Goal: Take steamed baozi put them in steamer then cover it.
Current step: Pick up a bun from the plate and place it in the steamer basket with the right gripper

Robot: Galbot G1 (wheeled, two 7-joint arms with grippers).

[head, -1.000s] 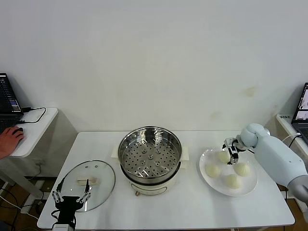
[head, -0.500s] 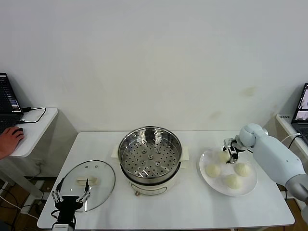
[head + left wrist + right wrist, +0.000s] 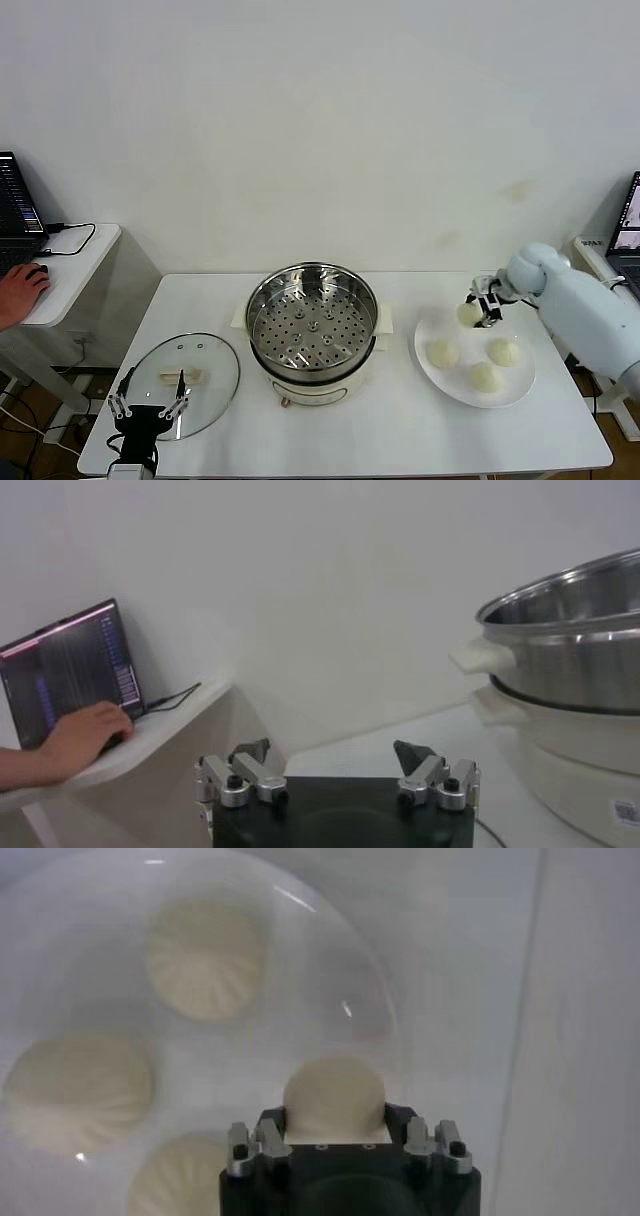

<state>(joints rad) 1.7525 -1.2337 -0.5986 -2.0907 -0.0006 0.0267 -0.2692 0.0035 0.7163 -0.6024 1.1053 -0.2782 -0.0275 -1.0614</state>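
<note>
My right gripper (image 3: 478, 310) is shut on one cream-white baozi (image 3: 469, 313) and holds it above the far edge of the white plate (image 3: 452, 378); the bun shows between the fingers in the right wrist view (image 3: 334, 1100). Three baozi stay on the plate (image 3: 443, 353) (image 3: 505, 351) (image 3: 484, 376). The steel steamer (image 3: 312, 326) with its perforated tray stands open at the table's middle. The glass cover (image 3: 186, 383) lies flat at the front left. My left gripper (image 3: 148, 410) is open and empty, parked just in front of the cover.
A side table (image 3: 70, 262) with a laptop (image 3: 17, 209) and a person's hand (image 3: 20, 290) on a mouse is at the far left. Another laptop (image 3: 628, 230) is at the far right. The steamer's wall and handle fill one side of the left wrist view (image 3: 560, 670).
My right gripper has closed on the far baozi and lifted it off the plate, rising slightly. The left arm has not moved.
</note>
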